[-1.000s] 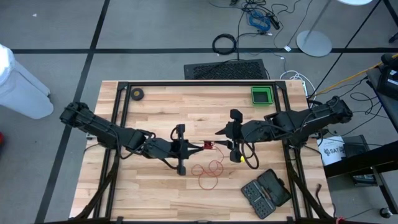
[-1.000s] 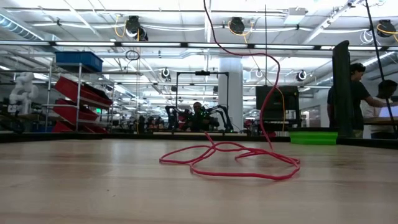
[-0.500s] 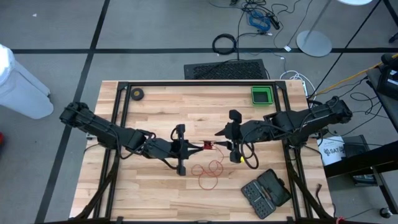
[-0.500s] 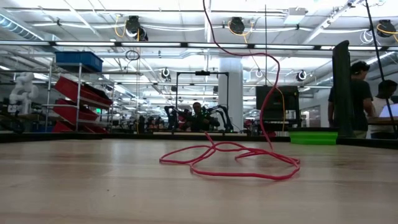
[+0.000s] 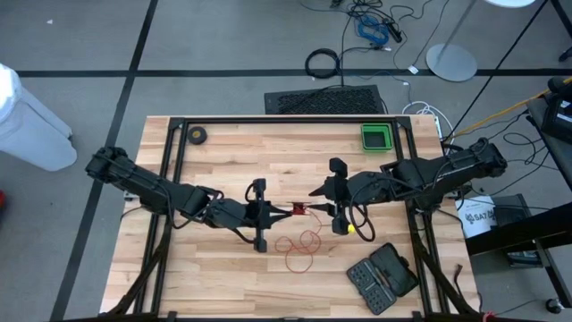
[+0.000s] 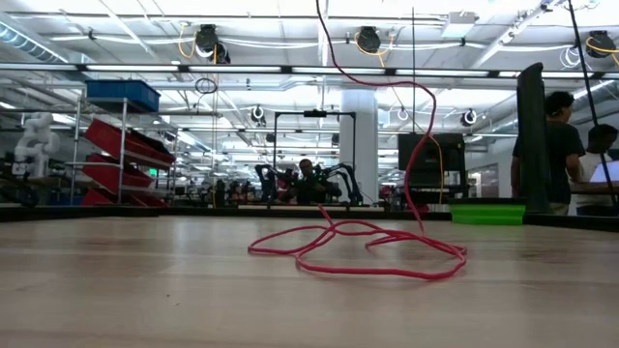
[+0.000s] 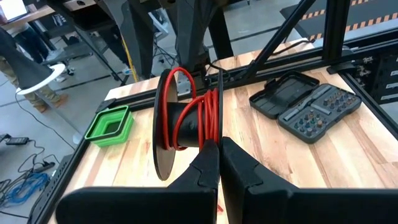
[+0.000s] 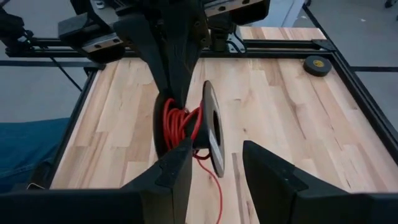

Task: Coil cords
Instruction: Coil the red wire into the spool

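You have the table [image 5: 214, 152] in front of you, with both arms meeting over its middle. The green bin [image 5: 376, 137] sits at the far right side, the bit case [image 5: 382, 276] lies at the near right corner, and a small black roll [image 5: 197, 135] rests at the far left; none of them is near the work.

The left gripper [image 7: 217, 158] is closed, and its fingers seem to pinch the reel [image 7: 186, 124] from the side, holding it up above the wood. The right gripper [image 8: 214, 165] stands with its fingers apart, one each side of the reel's rim, and I cannot tell if they touch it.

The reel is between the two grippers, above the table centre. Some turns of the cord [image 6: 358, 246] are already on it, but most of it lies in loose loops on the wood just in front, with one strand rising up to the reel.

What can go wrong, in my judgement: the loops cross each other, so if you wind fast they may pull into a knot. The cord is very thin, so it may slip off the reel's edge or catch on a finger. If the left grip is weak, the reel may turn or drop
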Available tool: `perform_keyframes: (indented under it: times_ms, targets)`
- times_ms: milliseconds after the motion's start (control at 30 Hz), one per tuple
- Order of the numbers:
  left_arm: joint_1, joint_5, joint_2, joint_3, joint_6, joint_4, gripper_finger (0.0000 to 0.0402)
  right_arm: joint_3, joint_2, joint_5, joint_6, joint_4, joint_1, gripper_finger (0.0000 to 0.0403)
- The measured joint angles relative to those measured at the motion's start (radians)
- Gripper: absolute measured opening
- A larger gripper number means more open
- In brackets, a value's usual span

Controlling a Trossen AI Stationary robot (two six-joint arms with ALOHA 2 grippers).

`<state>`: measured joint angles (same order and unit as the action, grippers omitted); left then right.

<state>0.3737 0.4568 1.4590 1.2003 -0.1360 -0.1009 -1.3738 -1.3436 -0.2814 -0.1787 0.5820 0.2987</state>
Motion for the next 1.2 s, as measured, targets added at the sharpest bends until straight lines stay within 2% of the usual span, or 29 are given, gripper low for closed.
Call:
perform_keyframes:
  times_ms: [1200]
  targets:
    - [0.000,0.000,0.000,0.000,0.003,-0.013,0.0005,-0.001,-0.024,0.000,-0.011,-0.022,-0.025,0.0126]
